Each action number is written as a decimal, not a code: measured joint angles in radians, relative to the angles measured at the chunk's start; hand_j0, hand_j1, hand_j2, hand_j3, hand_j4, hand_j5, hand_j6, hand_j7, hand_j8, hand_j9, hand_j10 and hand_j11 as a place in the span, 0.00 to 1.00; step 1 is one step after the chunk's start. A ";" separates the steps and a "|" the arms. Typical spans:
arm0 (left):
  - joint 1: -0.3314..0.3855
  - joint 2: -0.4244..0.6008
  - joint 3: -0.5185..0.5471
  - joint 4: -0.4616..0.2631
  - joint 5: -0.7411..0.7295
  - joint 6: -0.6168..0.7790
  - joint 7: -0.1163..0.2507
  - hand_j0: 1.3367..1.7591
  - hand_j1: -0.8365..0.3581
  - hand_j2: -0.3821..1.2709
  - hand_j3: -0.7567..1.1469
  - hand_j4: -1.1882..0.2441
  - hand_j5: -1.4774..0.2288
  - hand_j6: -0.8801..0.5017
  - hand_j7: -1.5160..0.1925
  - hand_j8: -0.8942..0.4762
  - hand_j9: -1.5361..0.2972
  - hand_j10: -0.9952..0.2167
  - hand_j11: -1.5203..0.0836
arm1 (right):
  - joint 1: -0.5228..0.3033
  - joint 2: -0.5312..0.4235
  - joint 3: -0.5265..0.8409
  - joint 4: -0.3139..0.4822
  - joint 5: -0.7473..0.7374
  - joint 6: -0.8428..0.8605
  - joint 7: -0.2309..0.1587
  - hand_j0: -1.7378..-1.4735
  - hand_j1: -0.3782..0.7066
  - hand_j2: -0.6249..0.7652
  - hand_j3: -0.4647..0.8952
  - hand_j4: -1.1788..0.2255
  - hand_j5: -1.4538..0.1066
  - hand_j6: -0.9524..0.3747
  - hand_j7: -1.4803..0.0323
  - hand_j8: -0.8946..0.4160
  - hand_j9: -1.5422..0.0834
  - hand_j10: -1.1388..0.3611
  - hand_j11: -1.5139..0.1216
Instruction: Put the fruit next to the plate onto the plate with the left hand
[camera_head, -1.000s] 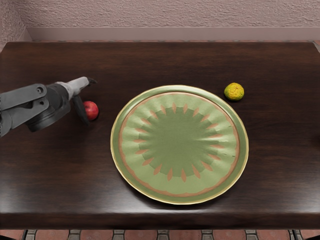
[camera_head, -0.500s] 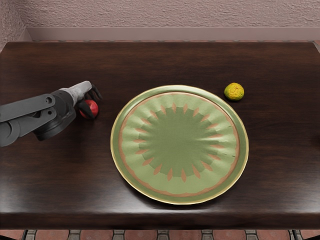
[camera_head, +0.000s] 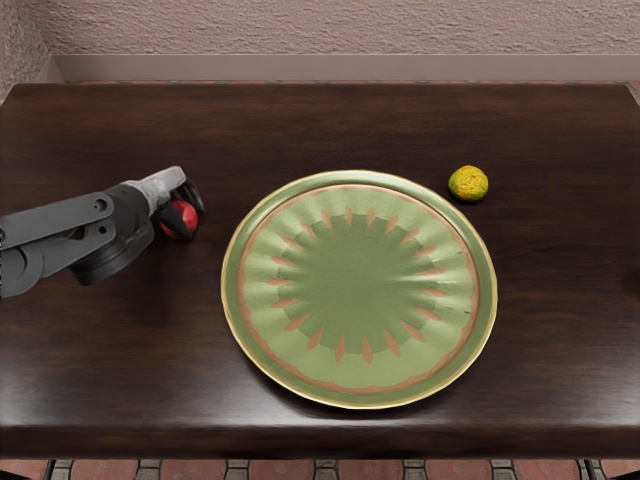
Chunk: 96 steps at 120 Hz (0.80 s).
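Table (camera_head: 120, 380): one plate (camera_head: 358, 285), one yellow fruit (camera_head: 468, 183), one red fruit (camera_head: 182, 216) in left hand (camera_head: 172, 203).

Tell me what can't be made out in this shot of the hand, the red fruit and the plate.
- Head view: part of the red fruit is covered by the left hand, whose fingers curl around it; whether it is lifted off the table cannot be told.
- The left arm is cut off by the picture's left edge.
- The right arm is out of view.
- The yellow-green fruit is too small to name its kind.
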 joint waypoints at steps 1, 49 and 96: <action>0.000 0.000 0.000 0.000 0.000 0.000 0.000 0.73 0.45 0.34 0.40 0.32 0.34 0.32 0.34 0.41 0.32 0.44 0.33 | 0.000 0.000 0.000 0.000 0.000 0.000 0.000 0.30 0.04 0.45 0.34 0.83 0.92 0.71 0.97 0.67 0.94 0.75 0.91; -0.078 0.073 -0.137 0.001 -0.314 -0.046 0.000 0.74 0.49 0.43 0.40 0.33 0.27 0.28 0.30 0.38 0.29 0.40 0.33 | 0.000 0.000 0.000 0.000 0.000 0.000 0.000 0.30 0.04 0.45 0.34 0.83 0.92 0.71 0.97 0.67 0.94 0.75 0.91; -0.126 0.171 -0.309 0.002 -0.692 -0.514 0.001 0.74 0.49 0.45 0.40 0.33 0.23 0.29 0.27 0.40 0.28 0.41 0.32 | 0.000 0.000 0.000 0.000 0.000 0.000 0.000 0.30 0.04 0.45 0.34 0.83 0.92 0.71 0.97 0.67 0.94 0.75 0.91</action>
